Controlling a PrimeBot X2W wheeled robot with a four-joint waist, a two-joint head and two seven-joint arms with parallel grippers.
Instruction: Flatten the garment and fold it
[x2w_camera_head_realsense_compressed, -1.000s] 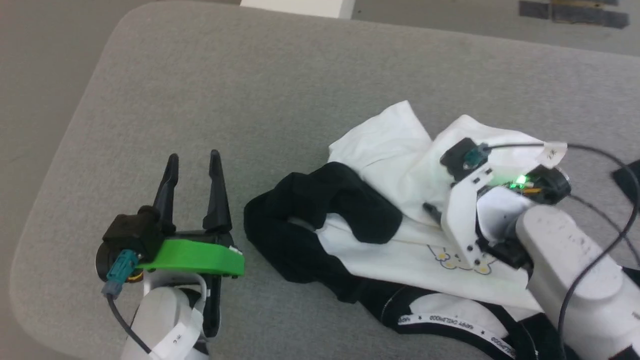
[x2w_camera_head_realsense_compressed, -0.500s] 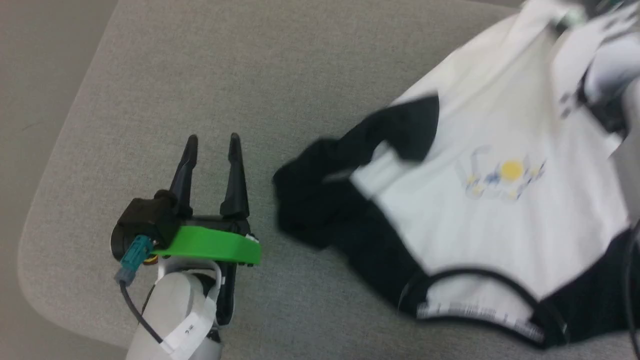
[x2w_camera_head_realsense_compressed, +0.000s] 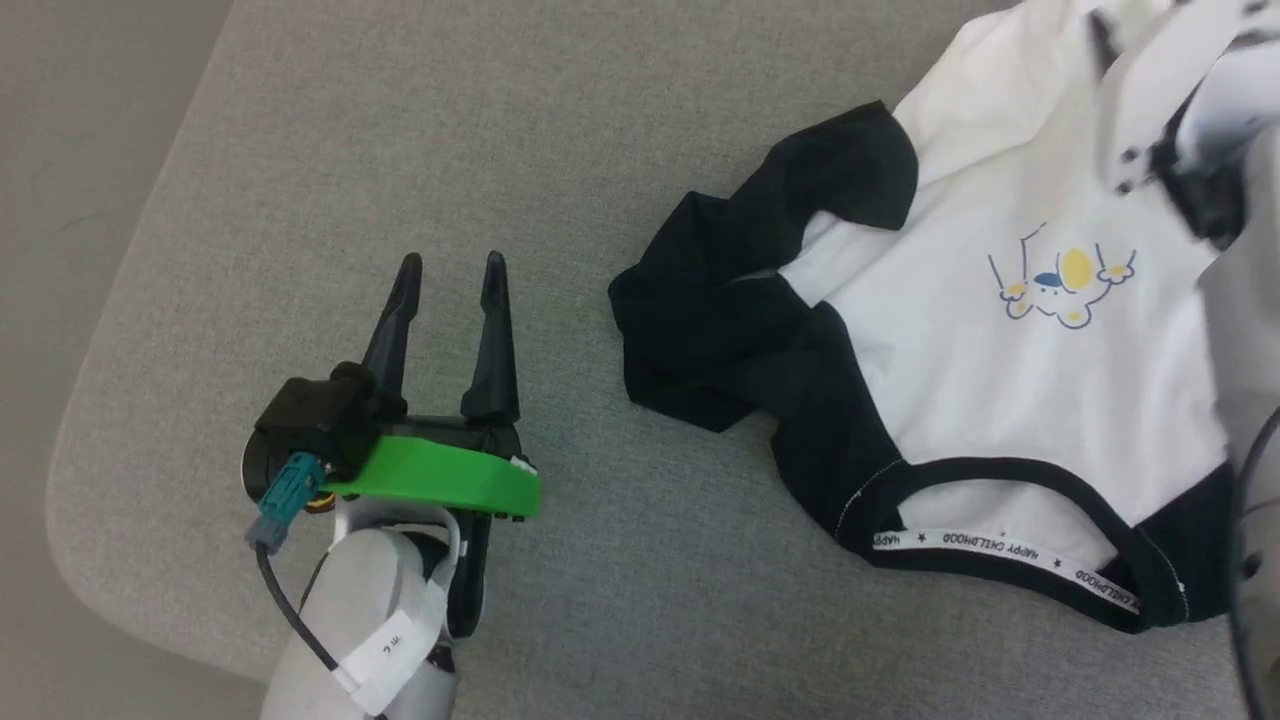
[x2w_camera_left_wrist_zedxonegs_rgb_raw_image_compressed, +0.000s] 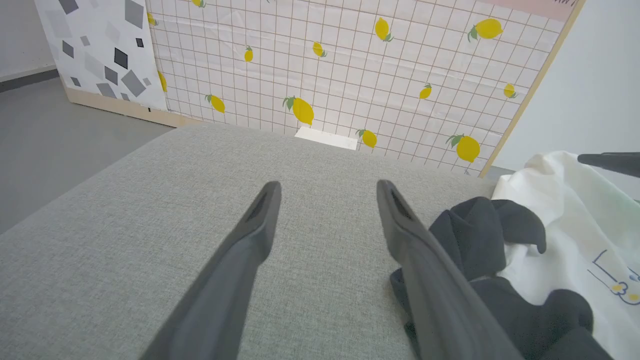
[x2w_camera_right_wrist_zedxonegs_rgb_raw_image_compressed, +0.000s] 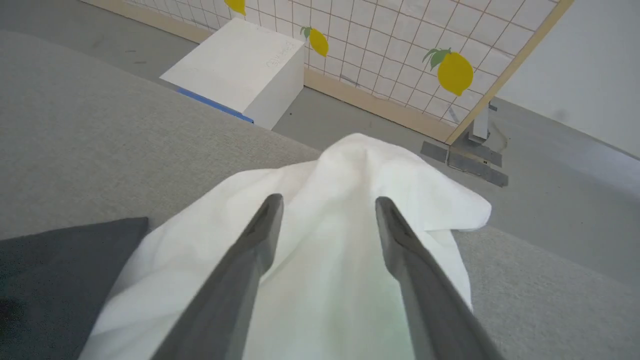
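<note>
**Shirt partly spread; bunched sleeve needs work**

Shirt (x2w_camera_head_realsense_compressed: 1000, 400) lies chest up on the grey counter (x2w_camera_head_realsense_compressed: 500, 150), to the right of the left pincer (x2w_camera_head_realsense_compressed: 452, 263). Its collar (x2w_camera_head_realsense_compressed: 1000, 466) is about level with that pincer's base, and its hem (x2w_camera_right_wrist_zedxonegs_rgb_raw_image_compressed: 360, 165) lies well beyond the fingertips. The print (x2w_camera_head_realsense_compressed: 1065, 285) reads clearly.

Left pincer: fingers apart, nothing between them, hovering over bare counter. The part of the shirt nearest it is the black sleeve (x2w_camera_head_realsense_compressed: 720, 300), crumpled and doubled over itself.

Right pincer (x2w_camera_right_wrist_zedxonegs_rgb_raw_image_compressed: 328, 199): on the far side of the shirt from the left pincer, over the white hem. Its fingers are spread and I see no cloth clamped. The hem below is rucked into a peak.

Judgement: the step is flattening. The body looks mostly smooth; the sleeve and hem do not.

How to do it well:
- Take the sleeve near its end, not mid-bundle. The cuff is in view at the edge of the white body.
- Pinch one layer only.
- Draw it low, towards the left pincer's side, so the body does not drag along.
- Use the right pincer to tug the hem peak outward, away from the left pincer.
</note>
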